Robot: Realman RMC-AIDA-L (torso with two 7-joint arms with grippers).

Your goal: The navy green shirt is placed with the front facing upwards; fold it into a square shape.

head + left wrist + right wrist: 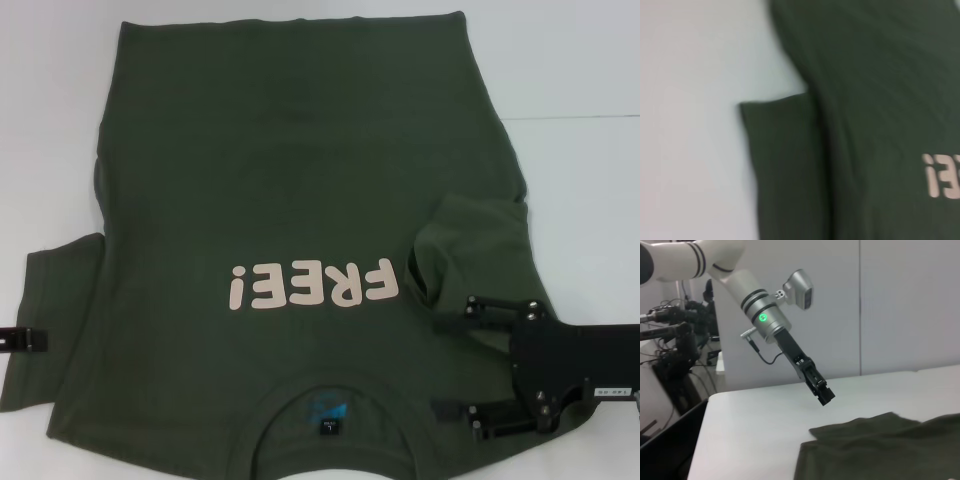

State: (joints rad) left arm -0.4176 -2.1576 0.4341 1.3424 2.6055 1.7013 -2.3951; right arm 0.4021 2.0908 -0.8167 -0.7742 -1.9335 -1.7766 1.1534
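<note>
Largest: white worktop, bare along its far right corner and left edge. Spread across most of it, the navy green shirt, front up, collar at the near edge, hem toward the far edge, pale pink "FREE!" lettering reading upside down from the head camera. Inside the collar, a small black neck label with blue print above it. Left sleeve lying flat toward the worktop's left edge; right sleeve bunched and folded inward onto the chest, just beside the lettering.

Over the shirt's right shoulder area, near the near right corner: right pincer, black, fingers spread wide apart, one finger at the bunched sleeve, the other nearer the collar, nothing gripped between them. Shirt cloth directly under and between both fingers.

At the left edge, only a black tip of the left pincer showing, just beside the left sleeve; in the right wrist view, left pincer hanging above the worktop, clear of the sleeve corner, holding nothing; opening: cannot tell.
</note>
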